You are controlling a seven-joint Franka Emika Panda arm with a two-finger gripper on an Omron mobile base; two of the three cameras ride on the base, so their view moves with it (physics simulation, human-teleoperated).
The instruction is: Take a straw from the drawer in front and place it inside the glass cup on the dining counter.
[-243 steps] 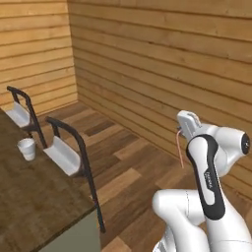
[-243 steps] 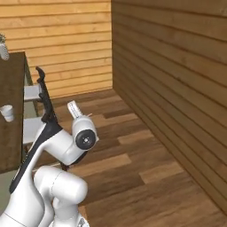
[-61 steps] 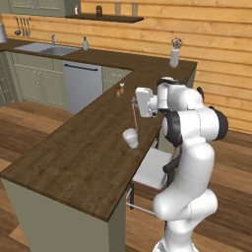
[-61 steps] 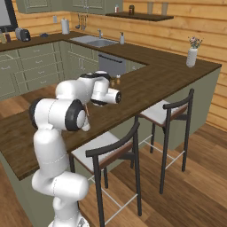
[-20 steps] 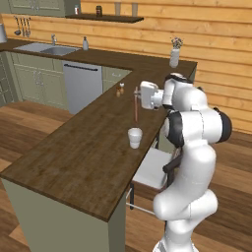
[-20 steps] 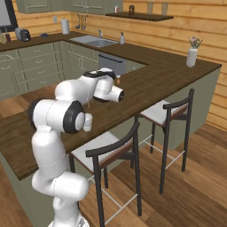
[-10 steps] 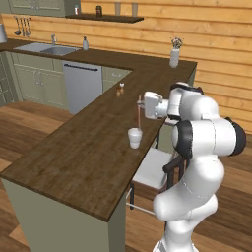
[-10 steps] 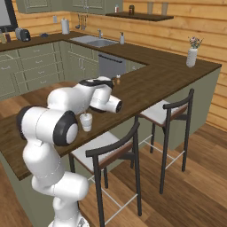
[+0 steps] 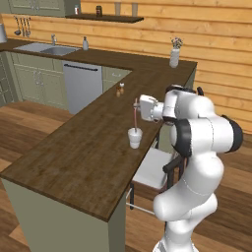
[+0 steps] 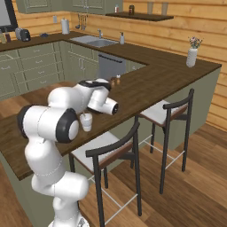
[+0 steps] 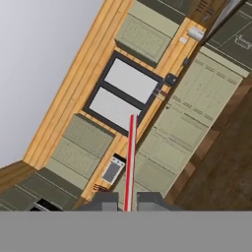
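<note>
Straw (image 9: 136,114) upright over glass cup (image 9: 135,138), on dining counter (image 9: 74,157)
Thin reddish-pink straw stands vertical, lower end in the cup mouth. Small whitish translucent tumbler sits upright near the dark wood-plank counter's stool-side edge, about midway along.

Walls clad in pale wood planks (image 9: 216,44), sage-green cabinets (image 10: 26,62), steel sink (image 9: 49,48), two dark-framed stools (image 10: 168,115), wood-plank floor (image 10: 186,186).

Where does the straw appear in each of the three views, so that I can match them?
Left base view: the straw stands upright at picture centre, its lower end in the glass cup.
Right base view: I cannot make out the straw here; the cup sits left of centre.
Hand view: the straw rises from between the fingers, bottom centre.
Shared landmark: the white vase.
</note>
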